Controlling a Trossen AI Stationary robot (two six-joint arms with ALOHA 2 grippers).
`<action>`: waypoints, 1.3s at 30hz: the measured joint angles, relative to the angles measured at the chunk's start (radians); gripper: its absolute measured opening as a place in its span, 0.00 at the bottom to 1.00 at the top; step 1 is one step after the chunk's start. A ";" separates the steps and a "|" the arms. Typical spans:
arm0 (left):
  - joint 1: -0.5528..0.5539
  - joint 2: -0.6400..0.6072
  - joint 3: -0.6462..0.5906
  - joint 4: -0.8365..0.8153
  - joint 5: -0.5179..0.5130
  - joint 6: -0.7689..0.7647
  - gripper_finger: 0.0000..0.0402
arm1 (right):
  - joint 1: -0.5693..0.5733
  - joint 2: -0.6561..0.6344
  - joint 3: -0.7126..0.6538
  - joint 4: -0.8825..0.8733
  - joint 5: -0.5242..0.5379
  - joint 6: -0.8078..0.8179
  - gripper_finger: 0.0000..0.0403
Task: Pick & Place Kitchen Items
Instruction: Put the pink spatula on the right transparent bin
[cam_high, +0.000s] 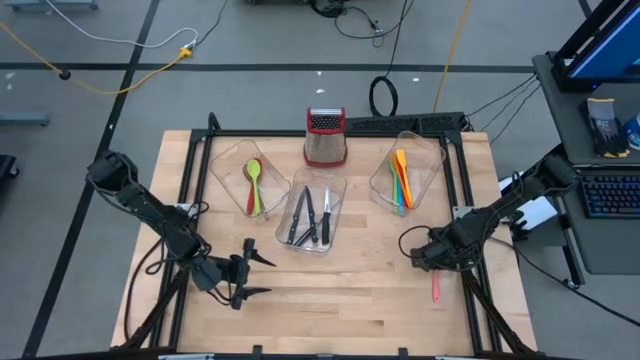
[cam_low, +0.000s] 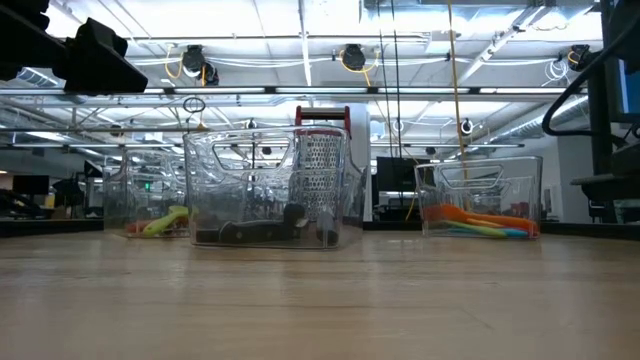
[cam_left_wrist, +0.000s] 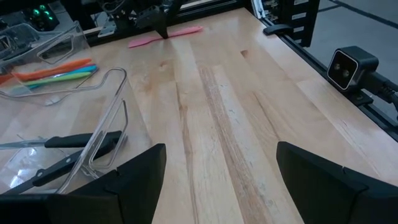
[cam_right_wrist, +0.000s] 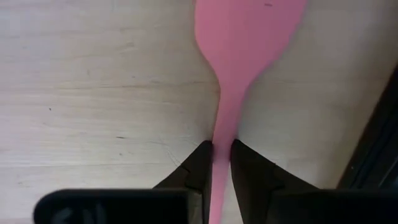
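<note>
Pink spatula (cam_right_wrist: 245, 37) fills right wrist view, flat on tabletop (cam_high: 330, 290). Right hand (cam_right_wrist: 222, 163) pinches its thin handle. Step: picking up. Next: lift, carry to tub (cam_high: 425, 150), upper right. Left hand (cam_high: 258, 275) waits, spread, lower left.

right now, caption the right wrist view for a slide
Right claw closed on the pink spatula's handle as it lies on the wooden table.

A robotics lab or industrial test hall: a wooden bench (cam_high: 330, 300) framed in black aluminium rails (cam_high: 455, 190) stands on a grey concrete floor crossed by yellow cables (cam_high: 150, 70) (a computer keyboard (cam_high: 610, 193) sits alongside), beneath exposed ceiling trusses (cam_low: 250, 93) and strip lights (cam_low: 330, 20).
</note>
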 joint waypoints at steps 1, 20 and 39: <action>0.000 0.000 0.000 0.000 0.000 0.000 0.77 | 0.000 0.000 0.000 -0.001 0.001 0.000 0.10; 0.000 0.000 0.000 0.001 0.000 -0.019 0.77 | 0.011 0.004 0.009 0.082 -0.005 -0.203 0.03; 0.003 0.000 0.000 0.055 -0.035 -0.038 0.77 | 0.009 0.006 0.113 0.437 0.286 -0.494 0.01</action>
